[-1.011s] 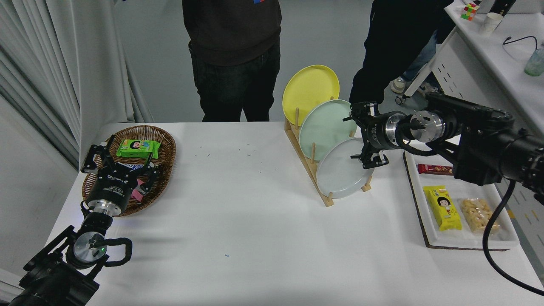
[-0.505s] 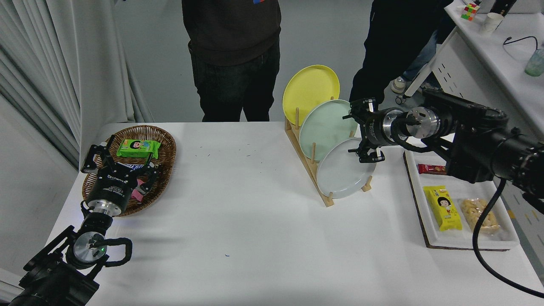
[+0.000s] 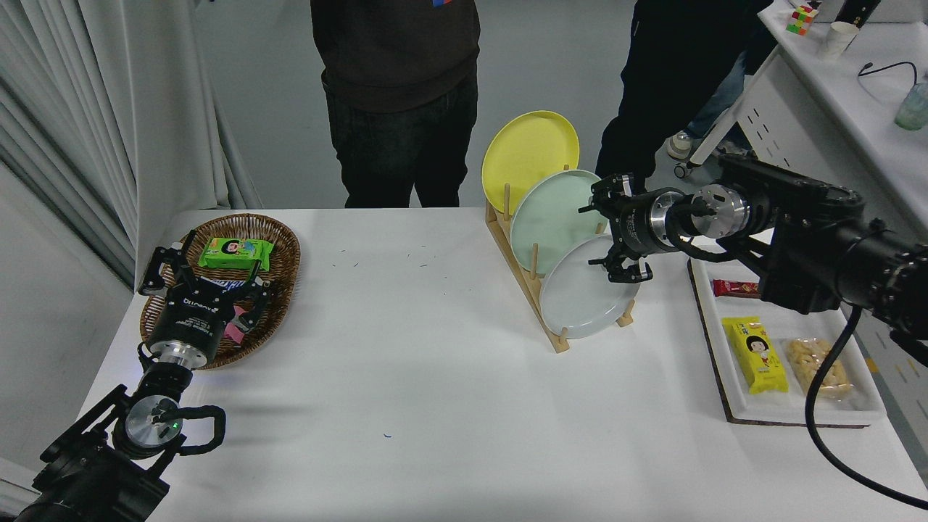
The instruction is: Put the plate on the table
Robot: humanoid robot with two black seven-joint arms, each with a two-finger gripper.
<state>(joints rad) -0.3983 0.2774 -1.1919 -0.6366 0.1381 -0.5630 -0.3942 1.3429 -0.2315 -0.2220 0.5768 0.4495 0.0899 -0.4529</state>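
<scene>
Grey plate (image 3: 583, 301), frontmost in wooden rack (image 3: 523, 279); right gripper (image 3: 607, 233) spread wide at its one o'clock rim. Risk: clipping mint plate (image 3: 554, 217), toppling rack.

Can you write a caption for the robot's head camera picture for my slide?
Right gripper open at the top edge of the grey plate, which stands in a wooden rack.

Pale pleated curtains (image 3: 109, 109) hang along the left above a smooth grey floor (image 3: 551, 65), where two people in dark clothes (image 3: 395, 94) stand, while a white side counter (image 3: 855, 94) at the upper right carries a paper cup (image 3: 836, 38) and a colour cube (image 3: 801, 19).
</scene>
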